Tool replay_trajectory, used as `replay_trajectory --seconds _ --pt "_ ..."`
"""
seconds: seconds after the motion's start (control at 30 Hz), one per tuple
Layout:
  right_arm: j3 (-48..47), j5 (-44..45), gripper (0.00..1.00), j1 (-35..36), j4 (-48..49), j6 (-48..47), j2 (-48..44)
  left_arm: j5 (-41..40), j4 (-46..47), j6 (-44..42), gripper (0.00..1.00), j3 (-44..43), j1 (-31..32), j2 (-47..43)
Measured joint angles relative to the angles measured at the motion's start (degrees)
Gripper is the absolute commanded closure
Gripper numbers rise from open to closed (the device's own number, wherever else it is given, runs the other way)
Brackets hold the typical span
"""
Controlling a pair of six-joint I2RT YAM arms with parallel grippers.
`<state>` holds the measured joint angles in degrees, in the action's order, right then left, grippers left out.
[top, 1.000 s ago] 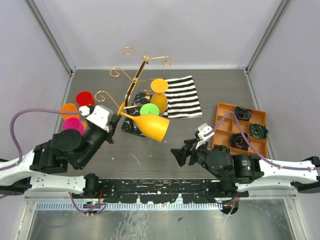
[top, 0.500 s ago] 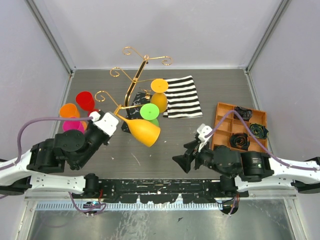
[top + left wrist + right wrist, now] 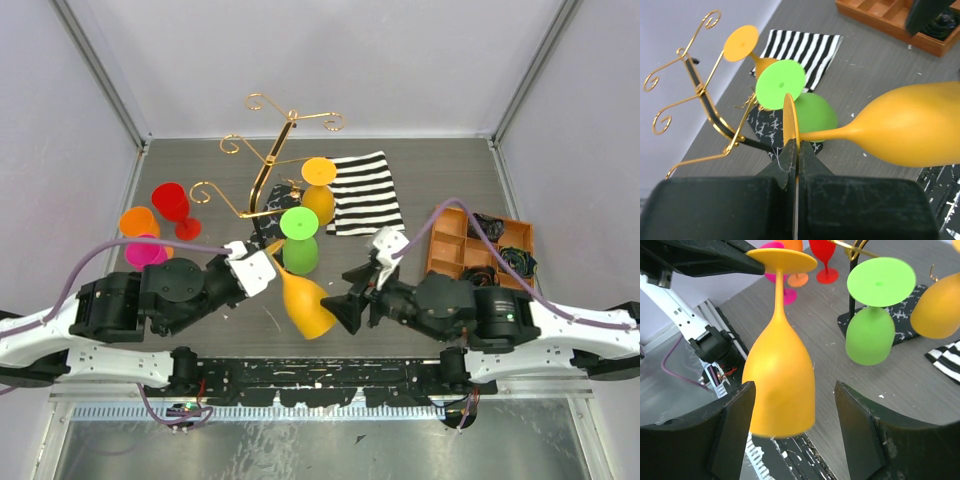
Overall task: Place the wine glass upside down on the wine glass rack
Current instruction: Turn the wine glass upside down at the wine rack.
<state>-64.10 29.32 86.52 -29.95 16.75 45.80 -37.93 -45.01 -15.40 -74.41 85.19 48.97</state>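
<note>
Lower left of centre, the left fingers [image 3: 786,159] pinch the flat foot of the wine glass [image 3: 308,306]: opaque orange-yellow, thin stem, bowl tilted to lower right, below the wine glass rack [image 3: 264,176]. The right fingers [image 3: 735,432] stand wide by the bowl.

Centre back: wine glass rack [image 3: 268,175], cloth [image 3: 365,195] just right of it. Far left: three glasses [image 3: 140,222]; far right: tray [image 3: 450,250]. In front of the rack: wine glass [image 3: 310,310].
</note>
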Motion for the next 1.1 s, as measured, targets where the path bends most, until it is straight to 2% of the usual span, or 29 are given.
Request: replay_trajectory --seconds 0.3,0.57,0.77,0.9,1.1 --pt "0.04 -2.47 0.39 0.00 4.35 3.56 8.96 8.55 1.22 -2.58 1.00 -0.74 0.00 3.58" --pt "0.11 -3.80 0.48 -1.62 6.47 7.67 9.86 11.65 1.51 -3.89 1.00 -0.74 0.00 3.89" --pt "2.78 -16.57 0.50 -13.38 10.62 11.23 9.99 11.96 2.32 -4.20 1.00 -0.74 0.00 3.89" --pt "3.45 -22.05 0.52 -14.75 12.44 12.13 10.86 12.09 2.56 -4.31 1.00 -0.72 0.00 3.87" --pt "4.46 -25.81 0.57 -15.26 13.40 12.37 11.13 12.09 2.67 -4.72 1.00 -0.72 0.09 4.02"
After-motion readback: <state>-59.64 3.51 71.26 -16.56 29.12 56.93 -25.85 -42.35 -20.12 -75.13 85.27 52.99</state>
